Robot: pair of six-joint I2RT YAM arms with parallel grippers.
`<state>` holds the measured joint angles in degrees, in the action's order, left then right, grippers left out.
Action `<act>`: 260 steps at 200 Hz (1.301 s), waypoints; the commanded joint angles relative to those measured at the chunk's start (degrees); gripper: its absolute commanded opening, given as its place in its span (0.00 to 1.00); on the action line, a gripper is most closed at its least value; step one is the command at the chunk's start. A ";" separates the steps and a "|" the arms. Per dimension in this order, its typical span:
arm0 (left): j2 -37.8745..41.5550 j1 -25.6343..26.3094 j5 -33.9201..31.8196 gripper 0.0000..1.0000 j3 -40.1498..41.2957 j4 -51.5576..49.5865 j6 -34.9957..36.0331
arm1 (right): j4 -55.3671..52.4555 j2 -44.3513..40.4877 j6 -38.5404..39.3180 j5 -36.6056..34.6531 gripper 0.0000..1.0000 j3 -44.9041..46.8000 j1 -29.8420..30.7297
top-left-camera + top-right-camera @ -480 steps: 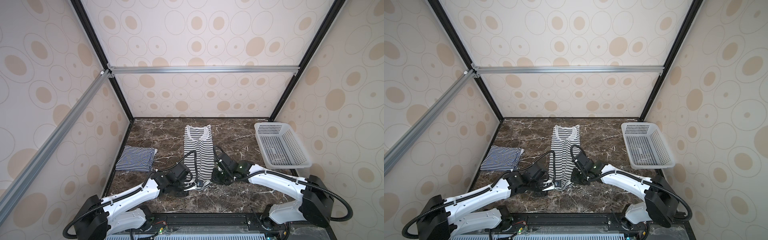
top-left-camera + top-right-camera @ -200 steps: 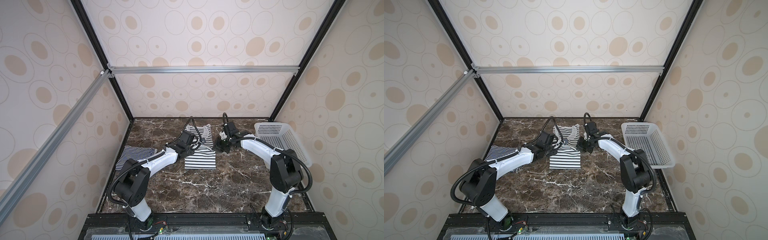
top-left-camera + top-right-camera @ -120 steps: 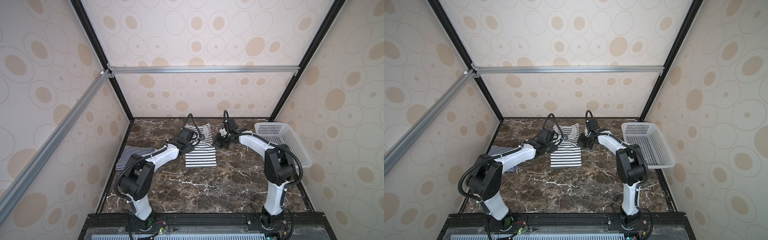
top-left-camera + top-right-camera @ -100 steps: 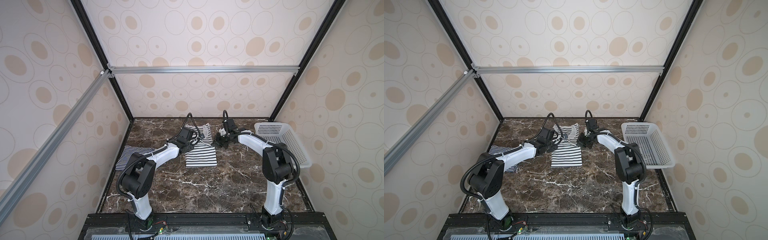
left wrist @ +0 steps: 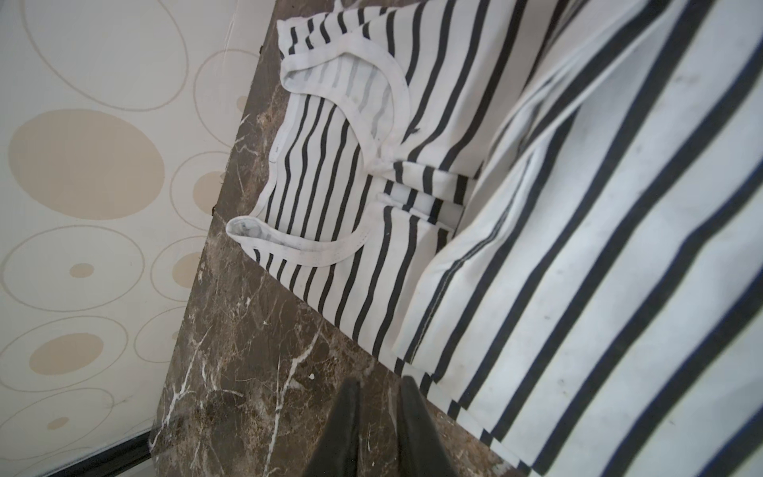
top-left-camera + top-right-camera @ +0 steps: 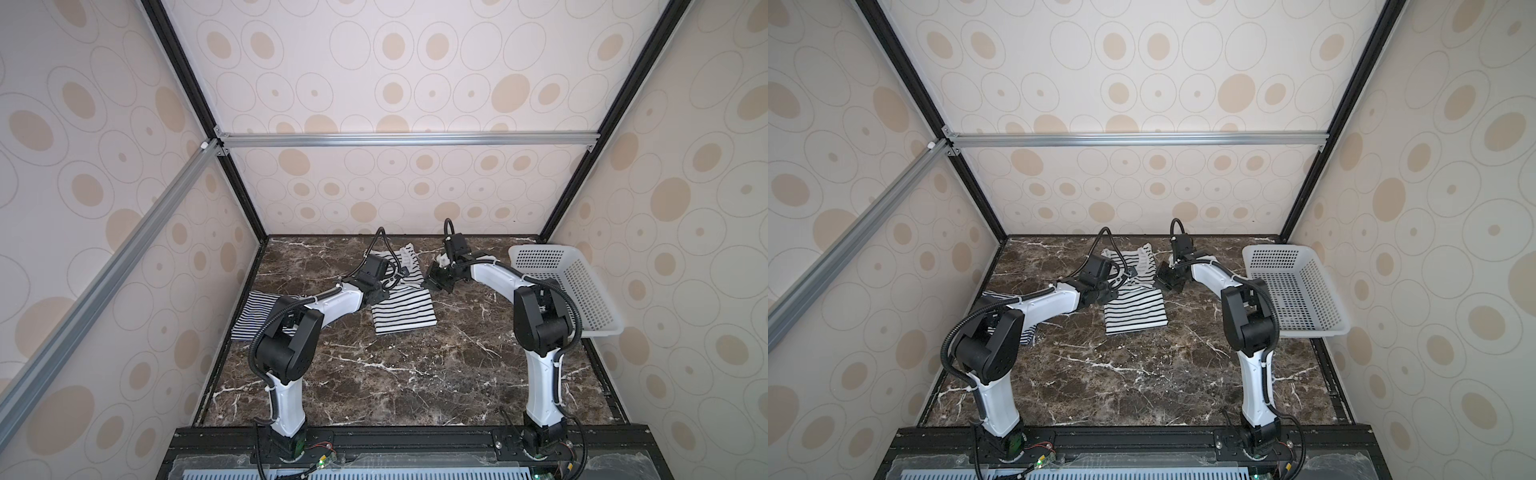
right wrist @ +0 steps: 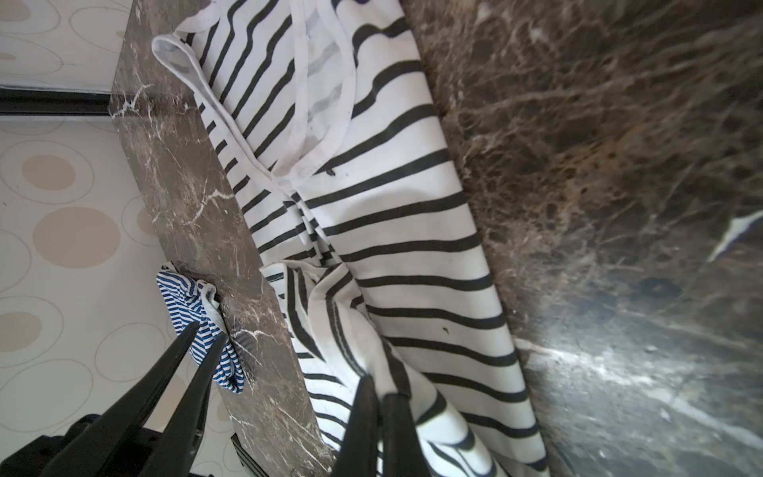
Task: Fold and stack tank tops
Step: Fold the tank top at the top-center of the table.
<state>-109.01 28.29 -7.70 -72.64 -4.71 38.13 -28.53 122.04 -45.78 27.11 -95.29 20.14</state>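
Roughly mid-task. Doubled over once at frame centre on the tabletop [image 6: 415, 374]: wide-striped tank top [image 6: 403, 309], pinched at its edge by right tool [image 7: 382, 390]. Parted and empty: left tool [image 5: 377, 396]. Apparently folded, at left: fine-striped tank top [image 6: 253, 311]. Probably left to do: another fold, then stacking.

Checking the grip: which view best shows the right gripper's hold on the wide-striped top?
Right wrist view: right gripper close up, shut on the wide-striped top. Both top views show it tiny; left wrist view misses it.
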 commanded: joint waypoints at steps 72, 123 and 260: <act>-9.91 -8.66 14.64 0.42 -13.67 -8.80 -8.33 | -1.61 2.76 0.47 0.53 0.00 -3.24 -0.63; -10.13 -9.64 23.80 0.43 -14.49 -14.91 -7.81 | -1.46 3.73 0.25 0.84 0.00 -3.73 -0.63; -13.94 -9.70 26.64 0.34 -16.56 -18.05 -8.43 | -1.70 3.73 0.38 1.15 0.00 -3.77 -0.63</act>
<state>-122.08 18.68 17.30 -86.83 -20.40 29.30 -29.17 125.36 -45.76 27.90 -97.71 19.79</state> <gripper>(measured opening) 0.354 0.040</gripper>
